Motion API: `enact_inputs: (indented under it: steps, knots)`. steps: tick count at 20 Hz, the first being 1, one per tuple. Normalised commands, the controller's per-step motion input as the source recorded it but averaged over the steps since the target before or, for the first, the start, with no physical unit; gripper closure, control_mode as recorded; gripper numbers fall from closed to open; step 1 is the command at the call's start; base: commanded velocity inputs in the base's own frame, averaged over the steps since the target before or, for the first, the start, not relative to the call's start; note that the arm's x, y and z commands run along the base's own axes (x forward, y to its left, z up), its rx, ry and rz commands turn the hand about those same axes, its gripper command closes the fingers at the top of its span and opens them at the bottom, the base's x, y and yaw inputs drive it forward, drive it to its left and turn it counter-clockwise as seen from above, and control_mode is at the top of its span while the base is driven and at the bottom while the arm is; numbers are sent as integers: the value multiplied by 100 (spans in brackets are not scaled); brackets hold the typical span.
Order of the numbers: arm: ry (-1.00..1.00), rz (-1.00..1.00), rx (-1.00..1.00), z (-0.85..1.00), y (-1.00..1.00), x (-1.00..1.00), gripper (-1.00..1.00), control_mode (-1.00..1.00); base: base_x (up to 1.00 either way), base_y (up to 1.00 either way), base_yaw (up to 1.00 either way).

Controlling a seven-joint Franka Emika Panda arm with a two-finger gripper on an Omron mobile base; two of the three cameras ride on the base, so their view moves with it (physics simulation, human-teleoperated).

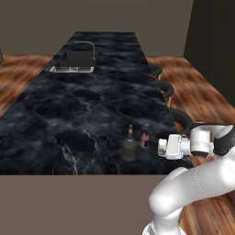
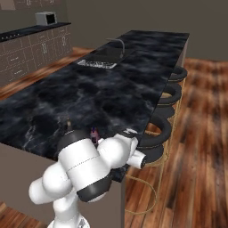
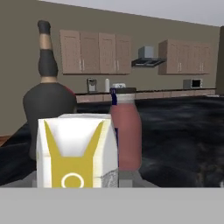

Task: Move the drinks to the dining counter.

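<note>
Two of the three drinks stand on the dining desk (image 1: pixel 92 105) near its front right corner: the dark bottle (image 1: pixel 129 148) and, just beside it, the little pinkish-red can (image 1: pixel 145 138). The cream carton (image 3: pixel 76 153) sits right at the mouth of your pincer (image 1: pixel 161 147), so close that it hides the fingertips. I cannot tell how far the jaws stand apart, or whether they clamp it or merely frame it. In my judgement you are setting the carton down, so keep it upright and make sure its base sits flat on the marble before you let go. Keep it clear of the can and bottle behind it (both look easy to topple), then withdraw straight back toward the stools (image 1: pixel 183 120).
</note>
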Motion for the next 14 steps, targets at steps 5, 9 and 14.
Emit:
enact_inputs:
  steps: [5, 9, 14]
  knots:
    - [0, 0, 0, -21, -8, 0, -100, -100, 0, 0, 0]
    - [0, 0, 0, -16, -5, 0, -100, -100, 0, 0, 0]
    - [0, 0, 0, -11, -2, 0, -100, -100, 0, 0, 0]
